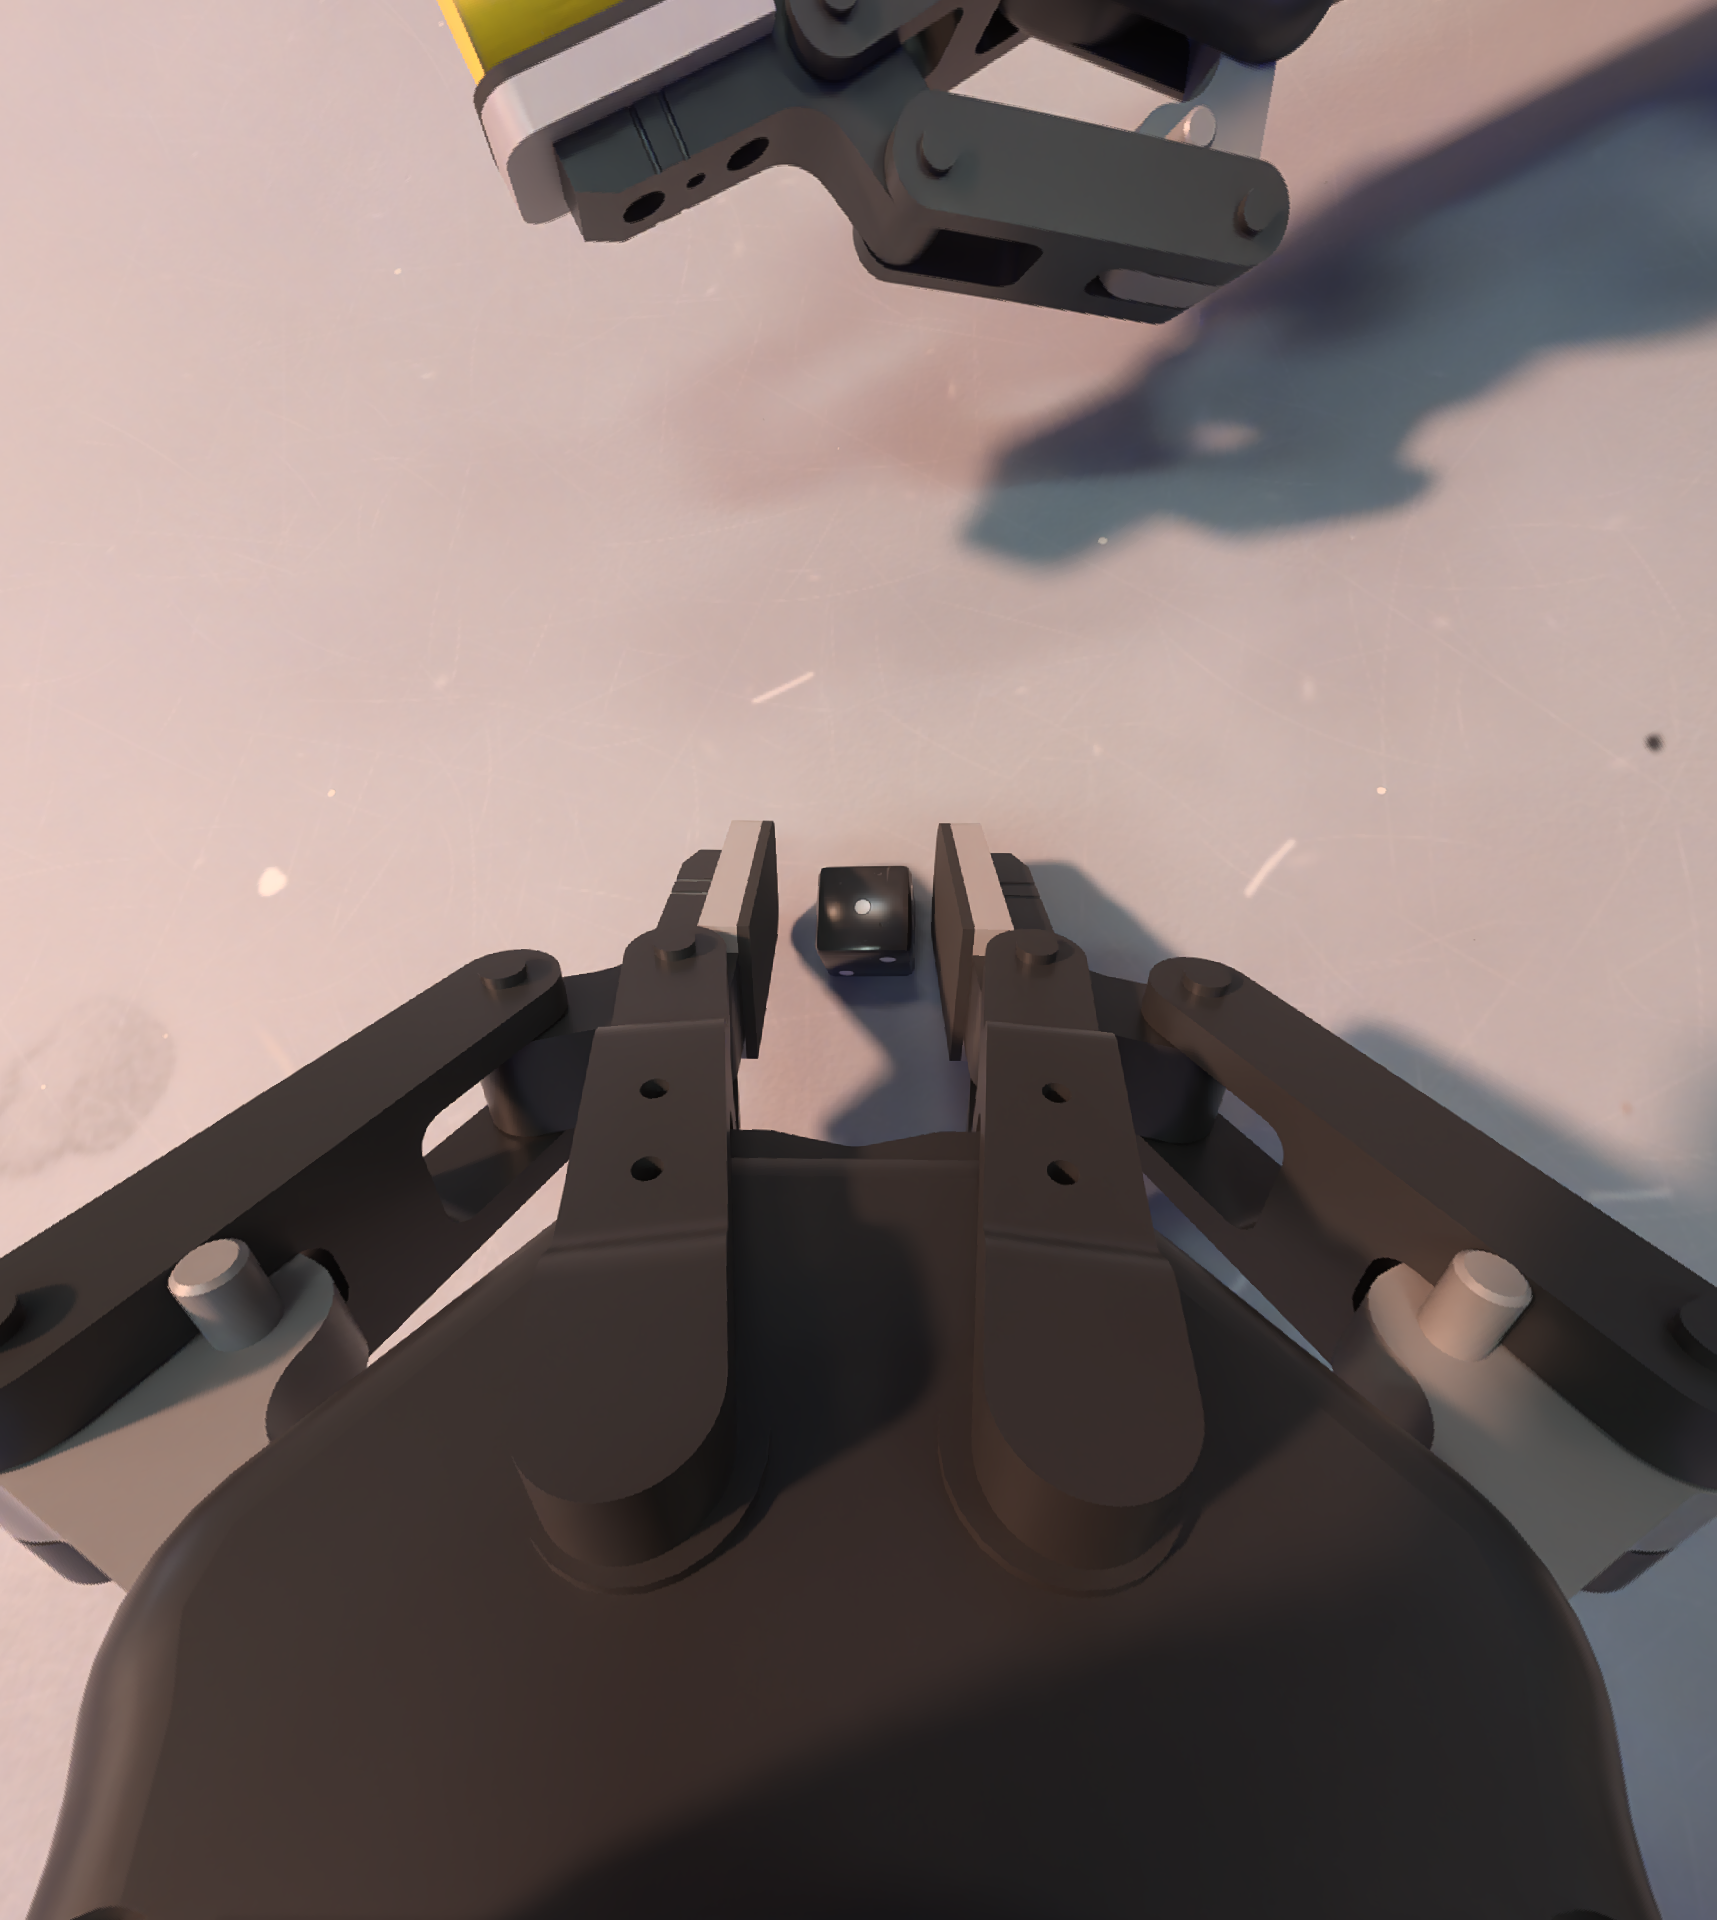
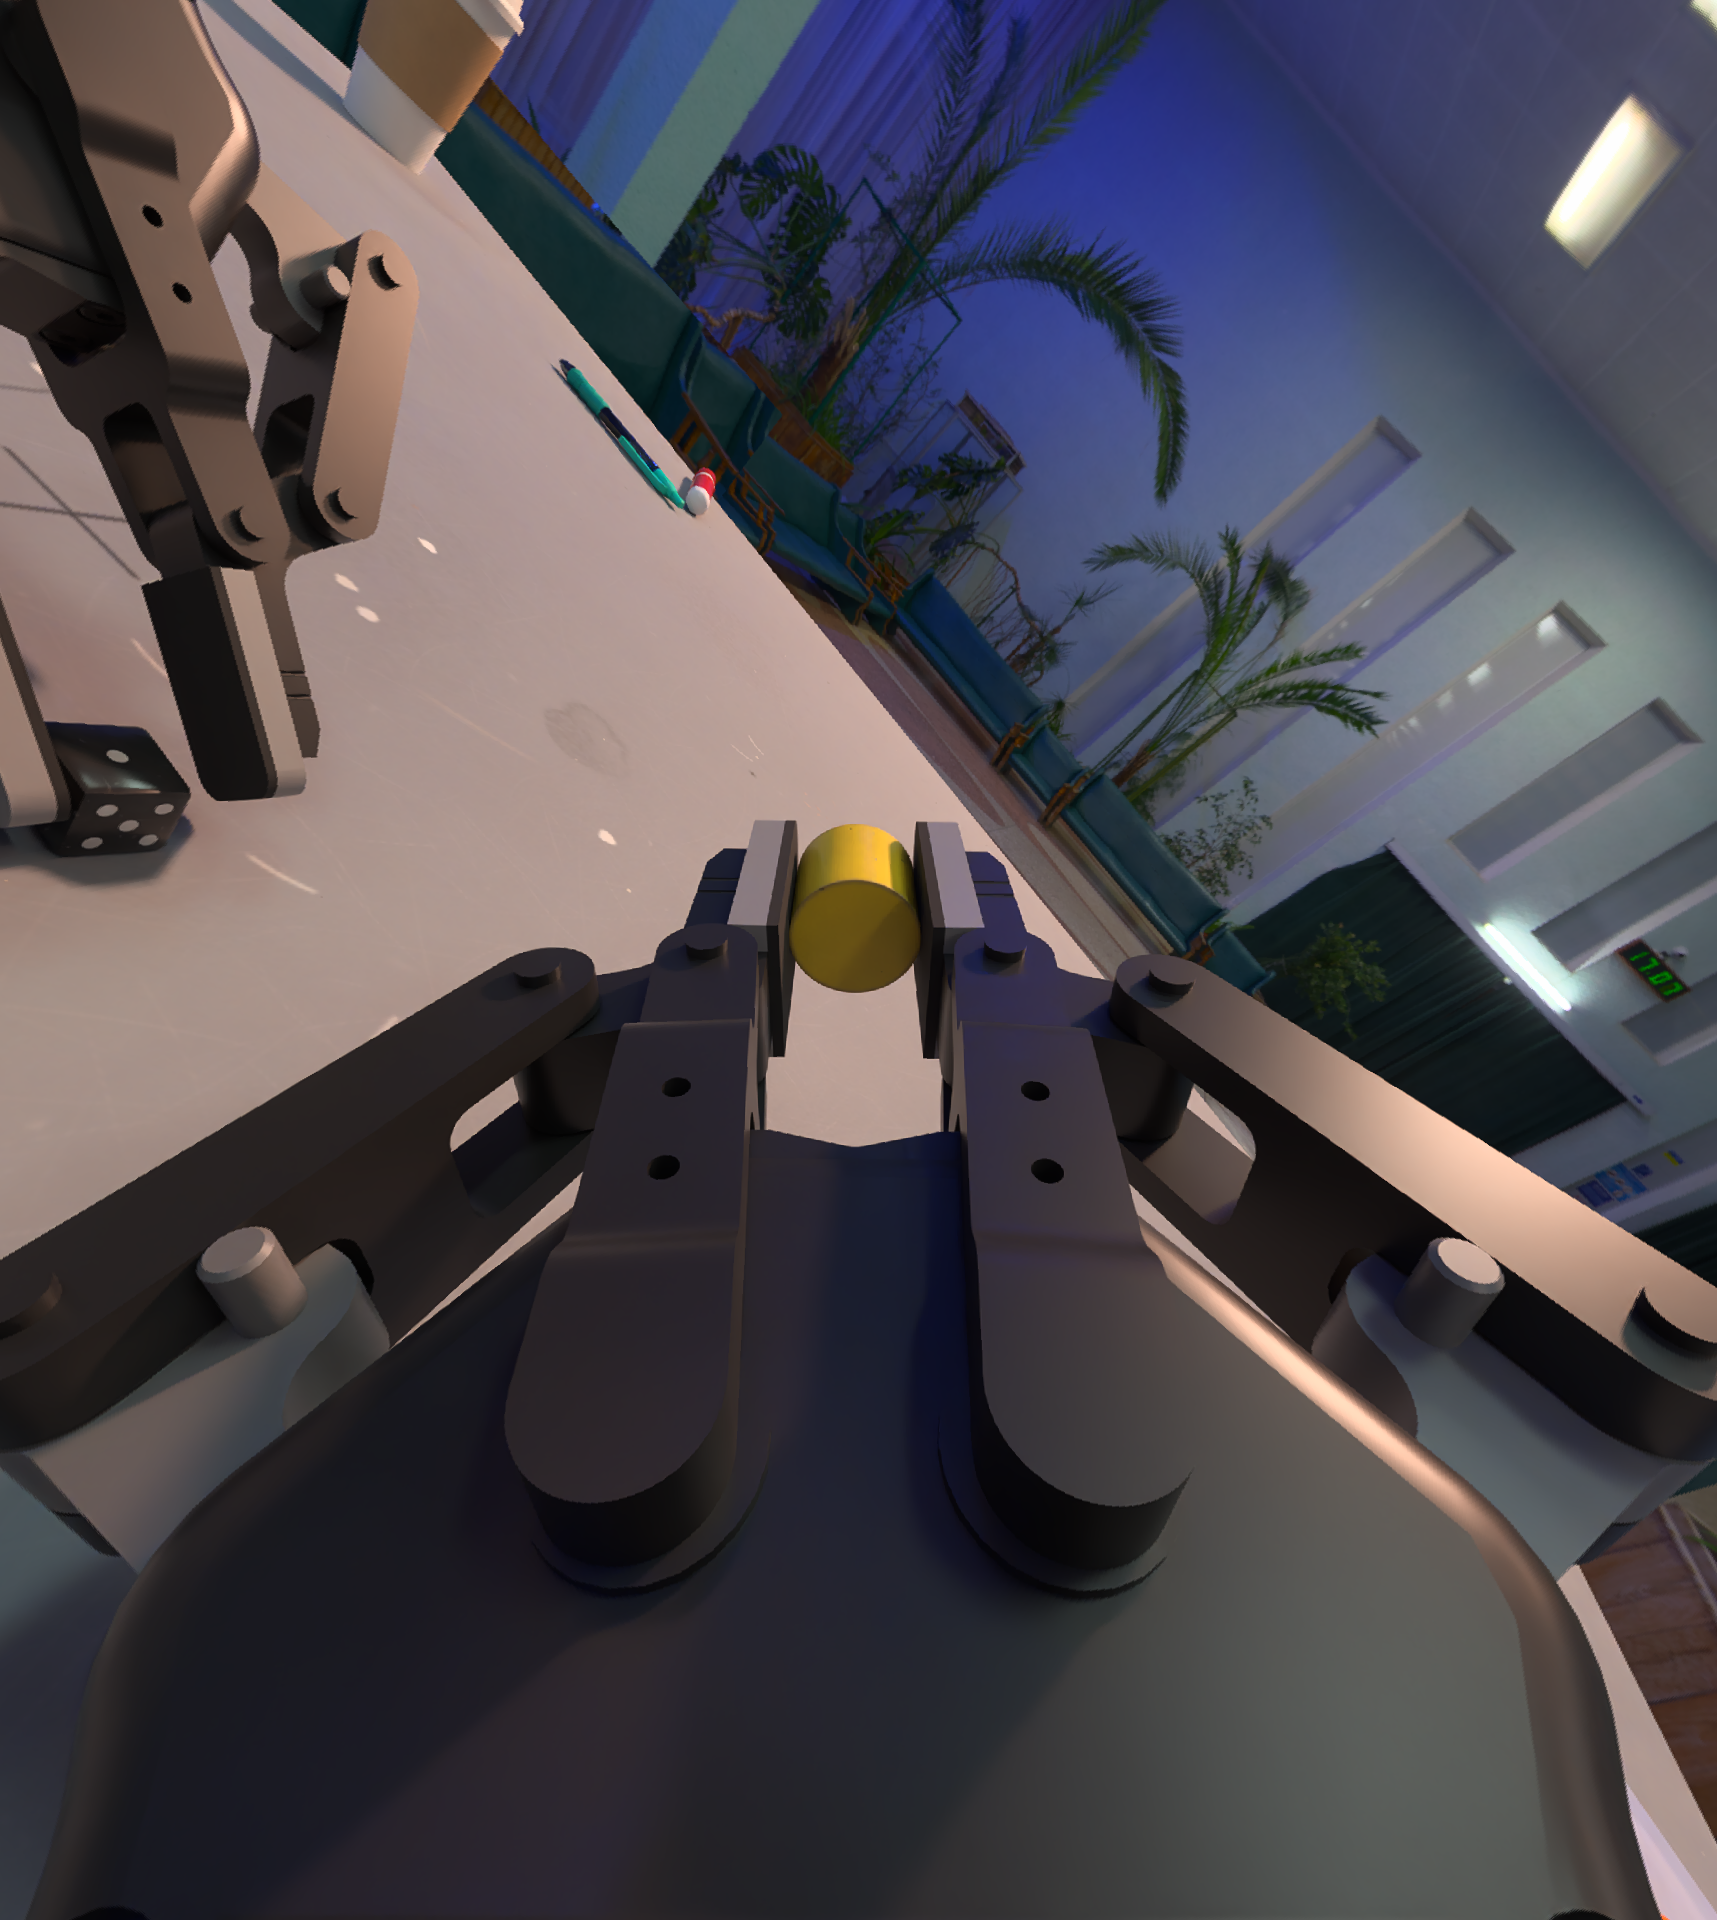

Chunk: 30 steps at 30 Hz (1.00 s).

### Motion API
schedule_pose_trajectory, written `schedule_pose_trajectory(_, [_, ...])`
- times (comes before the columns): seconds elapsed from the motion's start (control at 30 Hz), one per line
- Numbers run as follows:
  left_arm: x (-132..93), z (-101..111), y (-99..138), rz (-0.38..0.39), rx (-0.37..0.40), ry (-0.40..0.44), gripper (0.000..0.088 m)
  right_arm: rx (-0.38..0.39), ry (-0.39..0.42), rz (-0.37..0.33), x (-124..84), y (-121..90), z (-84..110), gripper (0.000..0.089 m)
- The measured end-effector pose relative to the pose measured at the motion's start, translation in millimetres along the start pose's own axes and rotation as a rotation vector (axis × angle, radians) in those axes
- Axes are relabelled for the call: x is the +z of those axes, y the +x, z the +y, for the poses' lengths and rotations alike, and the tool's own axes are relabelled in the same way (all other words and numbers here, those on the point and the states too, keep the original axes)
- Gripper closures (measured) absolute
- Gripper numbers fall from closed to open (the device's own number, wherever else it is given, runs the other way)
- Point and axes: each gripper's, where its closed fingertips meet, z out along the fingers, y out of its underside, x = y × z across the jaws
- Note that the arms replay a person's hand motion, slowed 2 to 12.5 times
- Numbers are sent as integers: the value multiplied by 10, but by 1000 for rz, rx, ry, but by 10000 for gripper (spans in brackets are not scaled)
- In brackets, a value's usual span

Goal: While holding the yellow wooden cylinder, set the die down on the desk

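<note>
Bare desk [image 1: 418, 623] surrounds the die [image 1: 864, 920] — only the left gripper crowds, a finger on either side.

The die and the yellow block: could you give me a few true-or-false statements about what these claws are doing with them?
1. The right gripper is shut on the yellow wooden cylinder. True.
2. The die is white with black spots. False: it is black with white spots.
3. The left gripper pinches the die tightly. False: gaps show between its fingers and the die.
4. The die rests on the desk. True.
5. A pen lies near the desk's far edge. True.
6. The cylinder lies on the desk. False: it is held above it.
</note>
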Motion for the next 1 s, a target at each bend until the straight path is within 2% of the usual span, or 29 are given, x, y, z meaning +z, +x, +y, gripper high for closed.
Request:
schedule_pose_trajectory(0.47, [-13, -9, 1, 3, -3, 11, 589, 4, 2, 0, -1, 3, -3, 695])
schedule_pose_trajectory(1.0, [-85, -33, -36, 19, -53, 60, 547, 11, 4, 2, -3, 12, -2, 695])
